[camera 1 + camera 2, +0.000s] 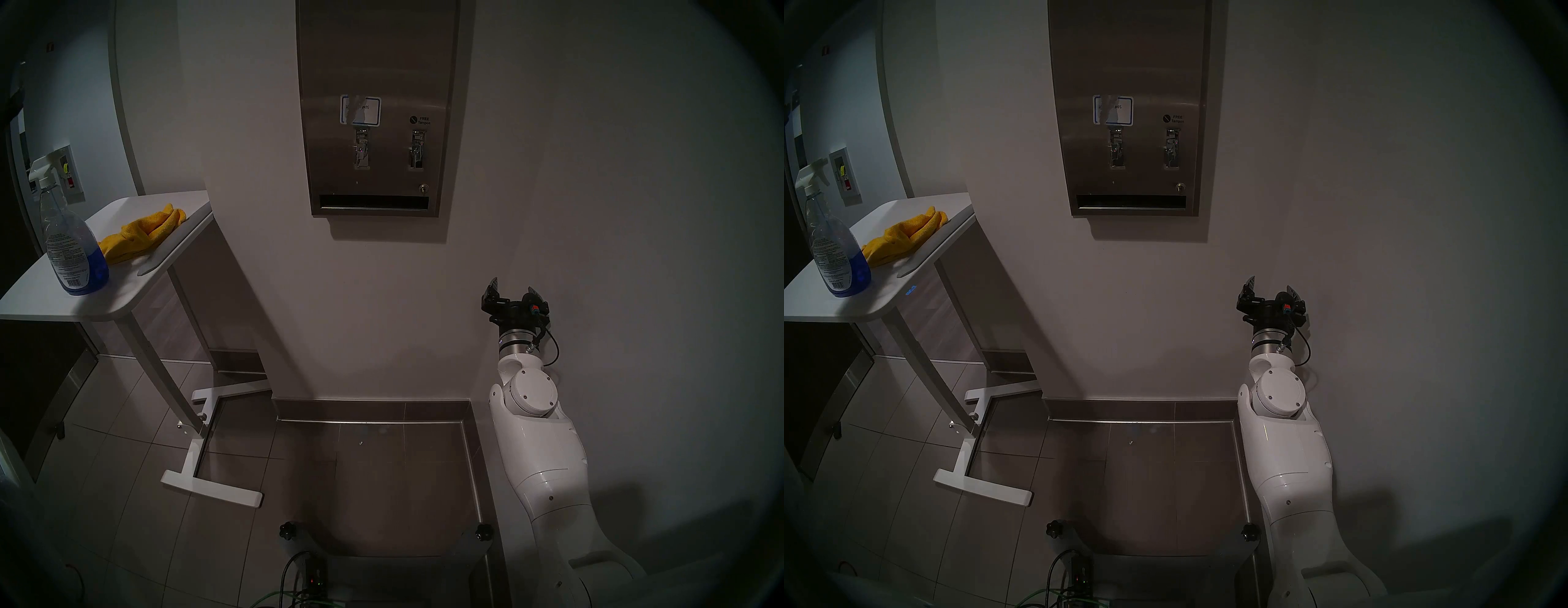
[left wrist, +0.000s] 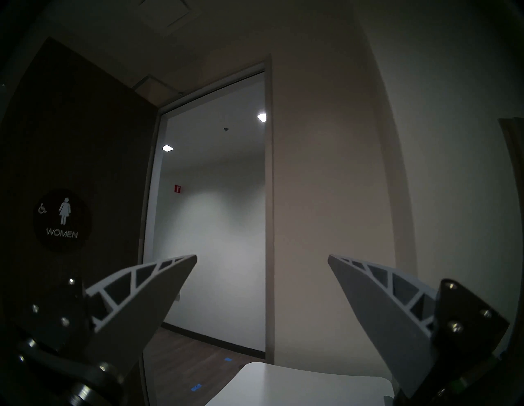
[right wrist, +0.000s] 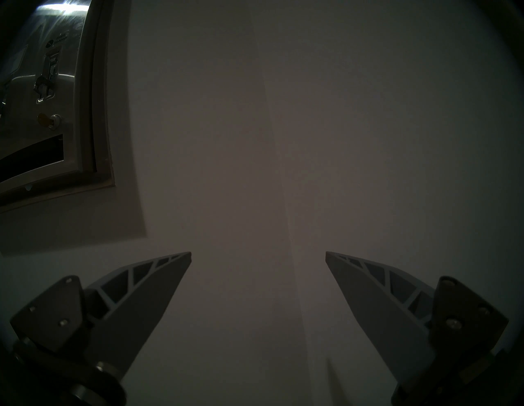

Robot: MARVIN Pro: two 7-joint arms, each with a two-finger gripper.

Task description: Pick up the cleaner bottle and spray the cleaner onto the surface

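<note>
Clear plastic is what you meet first at the far left of your head views: the cleaner bottle (image 1: 72,237) stands upright on the white worktop (image 1: 114,297), near its front rounded corner, with a white trigger nozzle on top and a printed label with a barcode on its side. The cleaner (image 1: 95,267) fills only the lower part, a deep blue pool behind the label. Just beside the bottle, toward the wall, a yellow cloth (image 1: 144,233) lies crumpled, soft and nubbly against the smooth worktop. The worktop rests on slim white legs with a flat H-shaped foot on the grey tiled floor (image 1: 365,475).

Moving right, the surface (image 1: 377,63) hangs on the pale wall: tall brushed stainless steel, with a blue-bordered white sticker (image 1: 360,110), two lever knobs below it, and a dark slot along the bottom. The bottle is well apart from it.

Further right, the right gripper (image 1: 514,293) points up beside the wall on its glossy white arm, jaws spread wide and holding nothing.

Your left gripper (image 2: 262,256) appears in neither head view; only the left wrist view shows it, its ribbed grey fingers (image 2: 147,295) far apart and empty, facing a dark door with a round WOMEN sign (image 2: 62,219) and an open doorway, a corner of the worktop below. The right wrist view gives you the clearest look at the lock and key (image 3: 49,120) on the steel front.
</note>
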